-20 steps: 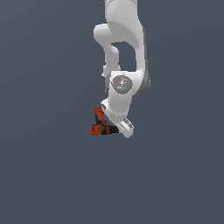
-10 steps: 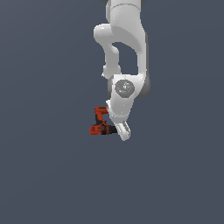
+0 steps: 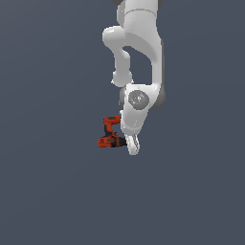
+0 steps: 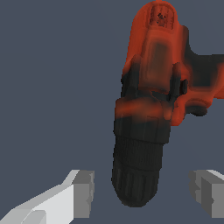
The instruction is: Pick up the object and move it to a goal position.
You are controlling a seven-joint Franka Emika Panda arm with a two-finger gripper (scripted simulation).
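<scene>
The object, a small red-orange and black drill point(image 3: 111, 134), lies on the grey floor just to the exterior view's left of the white arm's hand. My gripper point(image 3: 133, 146) hangs low beside the drill's black chuck end. In the wrist view the drill point(image 4: 157, 87) fills the frame, and its black chuck sits in the gap of my gripper point(image 4: 144, 192). The two grey fingertips point(image 4: 83, 192) stand wide apart, with clear space on either side of the chuck. The gripper is open and touches nothing.
A flat, uniform grey floor point(image 3: 52, 191) surrounds the drill and the arm. The white arm point(image 3: 141, 43) rises above the drill, toward the exterior view's top.
The hand has sunk slightly lower beside the drill over the last second. The drill has not moved.
</scene>
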